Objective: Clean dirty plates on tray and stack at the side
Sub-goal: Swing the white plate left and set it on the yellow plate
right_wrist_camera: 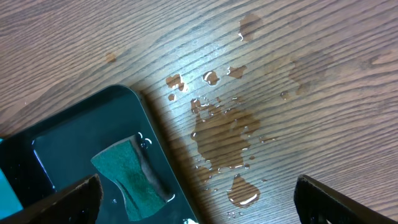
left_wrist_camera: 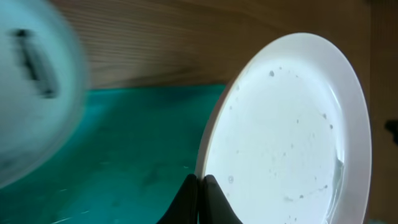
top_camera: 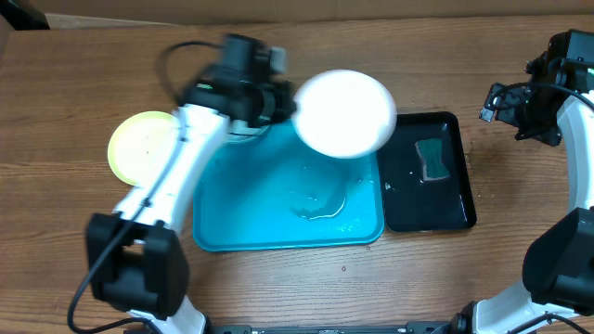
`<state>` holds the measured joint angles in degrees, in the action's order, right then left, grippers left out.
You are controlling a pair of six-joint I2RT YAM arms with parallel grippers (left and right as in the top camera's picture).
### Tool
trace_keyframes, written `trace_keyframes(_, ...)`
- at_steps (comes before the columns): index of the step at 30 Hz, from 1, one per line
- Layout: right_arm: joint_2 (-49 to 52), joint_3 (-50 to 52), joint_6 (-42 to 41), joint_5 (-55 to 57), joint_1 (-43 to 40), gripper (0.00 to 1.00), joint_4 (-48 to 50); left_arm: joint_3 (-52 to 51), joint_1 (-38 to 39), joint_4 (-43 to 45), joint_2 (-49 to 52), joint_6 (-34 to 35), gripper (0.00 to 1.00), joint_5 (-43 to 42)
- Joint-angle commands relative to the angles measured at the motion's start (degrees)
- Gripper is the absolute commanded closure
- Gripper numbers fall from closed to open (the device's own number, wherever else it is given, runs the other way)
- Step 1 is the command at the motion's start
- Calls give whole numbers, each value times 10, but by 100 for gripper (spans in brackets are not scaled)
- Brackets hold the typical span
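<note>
— What has the left hand got?

— My left gripper (left_wrist_camera: pixel 200 186), at the bottom centre of its wrist view, is pinched tight on the rim of the white plate (left_wrist_camera: pixel 286 137). The plate is tilted and lifted above the turquoise tray (left_wrist_camera: pixel 137 155), and its face is speckled. Beyond it is the wooden table (left_wrist_camera: pixel 155 43).

— And the right?

— My right gripper (right_wrist_camera: pixel 199 205) hangs with its jaws spread wide, holding nothing. At lower left sits the black tray (right_wrist_camera: pixel 74 143) with a green sponge (right_wrist_camera: pixel 127 177) in it. Water drops (right_wrist_camera: pixel 224 134) lie on the wood beside it.

— Other plates?

— Overhead, a yellow-green plate (top_camera: pixel 139 144) lies on the table, just left of the turquoise tray.
</note>
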<state>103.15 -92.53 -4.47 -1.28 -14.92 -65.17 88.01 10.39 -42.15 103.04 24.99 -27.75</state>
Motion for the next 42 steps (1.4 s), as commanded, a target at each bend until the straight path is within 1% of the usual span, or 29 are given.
trace_keyframes(1, -3, -4, -2, -2, 0, 0, 3, -4, -87, -19, -45, -1, 96, -48)
trace_keyframes(4, -3, -4, -2, -2, -1, 0, 3, -4, -173, -40, -68, -10, 96, -26)
trace_keyframes(9, -3, -4, -2, -2, 0, 0, 3, -4, -299, -85, -87, -9, 96, 78)
trace_keyframes(12, -3, -4, -2, -2, 0, 0, 3, -7, -359, -116, -85, -3, 96, 150)
trace_keyframes(16, -3, -4, -2, -2, 0, 0, 3, -12, -405, -136, -76, 8, 96, 218)
trace_keyframes(18, -3, -4, -2, -2, 0, 0, 3, -21, -415, -135, -72, 14, 96, 236)
trace_keyframes(22, -3, -4, -2, -2, 0, 0, 3, -48, -417, -122, -66, 49, 96, 270)
trace_keyframes(32, -3, -4, -2, -2, 0, 0, 3, -155, -413, -20, -64, 63, 96, 269)
trace_keyframes(38, -3, -4, -2, -2, -1, 0, 3, -226, -413, 68, -63, 63, 96, 268)
trace_keyframes(42, -3, -4, -2, -2, 0, 0, 3, -239, -413, 82, -63, 63, 96, 266)
